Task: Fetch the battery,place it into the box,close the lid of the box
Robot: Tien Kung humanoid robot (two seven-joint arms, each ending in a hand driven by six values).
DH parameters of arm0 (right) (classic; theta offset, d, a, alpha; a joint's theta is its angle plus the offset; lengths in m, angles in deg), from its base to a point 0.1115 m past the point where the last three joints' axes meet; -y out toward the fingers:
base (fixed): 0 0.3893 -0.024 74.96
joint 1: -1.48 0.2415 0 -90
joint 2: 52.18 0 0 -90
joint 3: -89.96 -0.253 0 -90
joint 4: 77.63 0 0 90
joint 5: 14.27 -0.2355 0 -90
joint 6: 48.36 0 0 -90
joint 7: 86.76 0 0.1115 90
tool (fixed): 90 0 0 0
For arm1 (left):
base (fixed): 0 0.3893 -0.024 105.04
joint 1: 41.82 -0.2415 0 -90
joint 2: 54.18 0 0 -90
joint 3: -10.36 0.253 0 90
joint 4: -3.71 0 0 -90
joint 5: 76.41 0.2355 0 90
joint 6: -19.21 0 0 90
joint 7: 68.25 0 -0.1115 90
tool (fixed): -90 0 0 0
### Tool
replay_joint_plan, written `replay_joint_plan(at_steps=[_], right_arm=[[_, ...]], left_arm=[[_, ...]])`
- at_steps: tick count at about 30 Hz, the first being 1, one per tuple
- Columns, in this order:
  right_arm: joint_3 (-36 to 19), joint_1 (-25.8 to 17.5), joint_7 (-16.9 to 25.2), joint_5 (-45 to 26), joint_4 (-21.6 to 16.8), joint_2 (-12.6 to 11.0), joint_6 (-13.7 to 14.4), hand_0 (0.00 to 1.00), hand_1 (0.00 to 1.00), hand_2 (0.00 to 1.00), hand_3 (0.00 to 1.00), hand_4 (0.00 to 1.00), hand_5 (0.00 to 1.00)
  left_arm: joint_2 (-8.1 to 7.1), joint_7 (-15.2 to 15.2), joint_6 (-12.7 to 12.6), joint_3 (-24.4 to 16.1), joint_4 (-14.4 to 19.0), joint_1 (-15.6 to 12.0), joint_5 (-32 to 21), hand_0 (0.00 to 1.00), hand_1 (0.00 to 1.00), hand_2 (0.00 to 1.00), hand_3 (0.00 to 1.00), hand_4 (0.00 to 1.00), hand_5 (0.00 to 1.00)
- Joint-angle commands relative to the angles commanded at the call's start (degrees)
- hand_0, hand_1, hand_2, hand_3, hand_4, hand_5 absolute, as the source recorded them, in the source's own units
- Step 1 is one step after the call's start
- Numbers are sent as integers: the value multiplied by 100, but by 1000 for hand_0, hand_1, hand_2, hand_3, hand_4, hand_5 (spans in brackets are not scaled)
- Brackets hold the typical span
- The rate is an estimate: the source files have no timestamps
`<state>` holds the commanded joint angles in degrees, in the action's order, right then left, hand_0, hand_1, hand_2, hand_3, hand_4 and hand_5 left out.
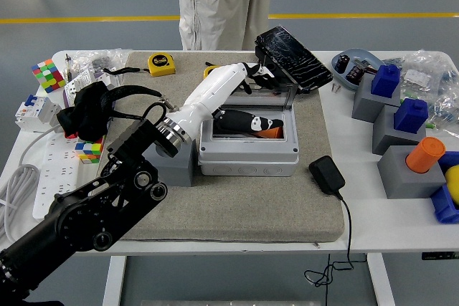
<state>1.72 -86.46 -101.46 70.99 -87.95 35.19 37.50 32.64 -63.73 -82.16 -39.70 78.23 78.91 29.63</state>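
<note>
The grey box (247,157) stands open on the grey mat, its lid (280,92) upright at the back. The orange battery (272,132) lies inside the box at the right, free of the hand. My left hand (249,98) reaches in from the lower left on a white forearm. Its fingers (252,75) are spread at the top edge of the lid, and its black thumb (242,121) hangs over the box's inside. It holds nothing. The right arm is out of view.
A person in beige trousers stands at the far side. Behind the box lie two yellow tape measures (161,64) and a black device (292,51). A black charger (326,175) lies right of the box, a power strip (54,177) at left, and blue and grey blocks (391,91) at right.
</note>
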Motion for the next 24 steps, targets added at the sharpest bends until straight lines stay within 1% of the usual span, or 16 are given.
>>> replay_joint_plan(at_steps=[1,3,6,7,12,13,18,19,24], right_arm=[[12,8,2,-6,0,-1,-1,642,666,675,610,996,602],[41,19,10,-42,0,0,0,642,666,675,610,996,602],[54,23,12,-58,0,-2,-1,642,666,675,610,996,602],[38,22,8,-44,0,-3,1,642,666,675,610,995,601],[-21,10,-7,12,0,-8,0,642,666,675,610,995,601],[-27,8,-6,19,0,-9,0,643,666,675,610,995,601],[-13,3,2,10,0,-8,-2,643,666,675,610,995,601],[-2,2,5,1,0,-7,-3,643,666,675,610,995,601],[26,-4,16,-16,0,-7,-4,643,666,675,610,995,601]], left_arm=[[3,-65,36,-35,-54,43,50,849,876,848,823,998,485],[7,-193,118,-81,-200,126,111,849,876,848,823,998,485],[-1,-287,177,-108,-339,176,224,849,876,848,823,998,485],[-4,-335,209,-113,-391,181,257,859,889,855,839,998,499],[-33,-564,359,-74,-499,137,370,859,889,855,839,998,499],[-45,-617,399,-56,-486,122,380,840,875,836,832,998,506],[-114,-786,514,34,-256,20,375,840,875,836,832,998,506],[-127,-851,553,50,-188,-1,378,794,815,788,807,998,520],[-181,-1175,751,101,72,-91,411,794,815,788,807,998,520]])
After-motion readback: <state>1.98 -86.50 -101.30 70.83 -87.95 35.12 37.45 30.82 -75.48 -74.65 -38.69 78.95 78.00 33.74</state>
